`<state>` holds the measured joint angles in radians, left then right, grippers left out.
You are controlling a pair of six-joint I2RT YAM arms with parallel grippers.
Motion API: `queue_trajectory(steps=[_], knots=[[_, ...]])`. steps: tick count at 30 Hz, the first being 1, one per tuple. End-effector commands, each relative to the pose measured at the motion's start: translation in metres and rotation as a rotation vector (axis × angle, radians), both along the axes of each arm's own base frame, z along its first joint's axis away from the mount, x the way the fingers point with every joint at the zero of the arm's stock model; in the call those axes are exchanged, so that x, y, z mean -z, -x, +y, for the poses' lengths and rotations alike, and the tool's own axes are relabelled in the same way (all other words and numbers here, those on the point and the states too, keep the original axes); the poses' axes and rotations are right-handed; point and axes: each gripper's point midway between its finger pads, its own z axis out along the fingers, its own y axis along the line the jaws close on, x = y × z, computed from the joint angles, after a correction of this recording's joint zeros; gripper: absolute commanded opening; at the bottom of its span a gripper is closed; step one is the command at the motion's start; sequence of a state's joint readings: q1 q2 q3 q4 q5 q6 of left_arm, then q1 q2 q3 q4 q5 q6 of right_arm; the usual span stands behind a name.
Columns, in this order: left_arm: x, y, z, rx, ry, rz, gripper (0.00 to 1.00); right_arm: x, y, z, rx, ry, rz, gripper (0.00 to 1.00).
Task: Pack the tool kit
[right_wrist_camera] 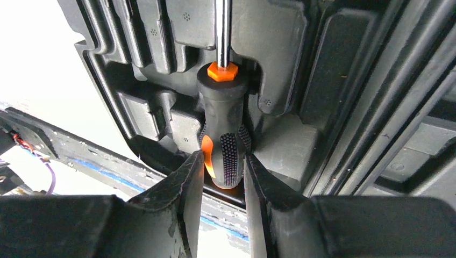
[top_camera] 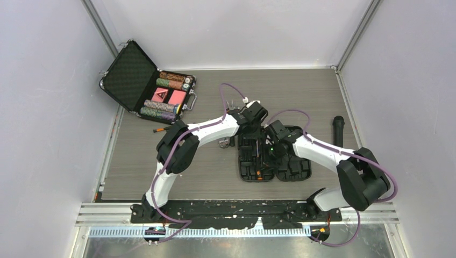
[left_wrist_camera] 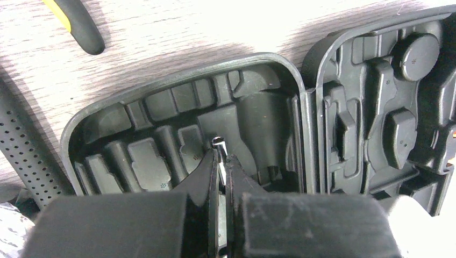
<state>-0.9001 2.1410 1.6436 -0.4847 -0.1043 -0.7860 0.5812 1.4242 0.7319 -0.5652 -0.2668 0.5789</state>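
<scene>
The tool kit (top_camera: 294, 171) lies open on the table, both black moulded halves facing up. An orange-and-black screwdriver (right_wrist_camera: 222, 121) rests in a slot of its left half (left_wrist_camera: 161, 110), with the handle toward the arms' bases and the steel shaft pointing away. My right gripper (right_wrist_camera: 223, 161) is shut on the butt of that handle, one finger on each side. My left gripper (left_wrist_camera: 222, 153) is shut over the far end of the same half. It pinches a thin shiny metal shaft, which appears to be the screwdriver's far end.
A metal-edged briefcase (top_camera: 141, 80) with poker chips and red cards stands open at the back left. A small orange-tipped tool (top_camera: 161, 129) and a metal tool (top_camera: 224, 143) lie left of the kit. A black cylinder (top_camera: 337, 129) lies to its right. A yellow-and-black handle (left_wrist_camera: 75, 24) lies on the table.
</scene>
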Motion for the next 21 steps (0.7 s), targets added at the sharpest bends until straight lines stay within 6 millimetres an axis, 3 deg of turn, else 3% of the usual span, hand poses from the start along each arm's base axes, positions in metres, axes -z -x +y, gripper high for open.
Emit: queue_trajectory(steps=[1, 9, 11, 14, 18, 21], knots=[[0.083, 0.037, 0.031, 0.027, -0.189, 0.170, 0.00, 0.039, 0.011, -0.042, 0.030, 0.208, 0.075, 0.05], [0.076, 0.037, 0.033, 0.023, -0.188, 0.160, 0.00, 0.030, -0.003, -0.036, 0.045, 0.153, 0.061, 0.05], [0.070, 0.035, 0.031, 0.025, -0.168, 0.147, 0.00, 0.019, -0.011, -0.031, 0.046, 0.119, 0.012, 0.05], [0.052, 0.031, 0.025, 0.027, -0.105, 0.114, 0.00, -0.002, -0.029, -0.023, 0.031, 0.082, -0.082, 0.06], [0.013, 0.013, 0.017, 0.025, -0.031, 0.028, 0.00, -0.031, -0.052, -0.021, 0.038, 0.065, -0.204, 0.13], [-0.004, 0.002, 0.013, 0.023, -0.008, -0.012, 0.04, -0.044, -0.061, -0.020, 0.041, 0.059, -0.256, 0.20]])
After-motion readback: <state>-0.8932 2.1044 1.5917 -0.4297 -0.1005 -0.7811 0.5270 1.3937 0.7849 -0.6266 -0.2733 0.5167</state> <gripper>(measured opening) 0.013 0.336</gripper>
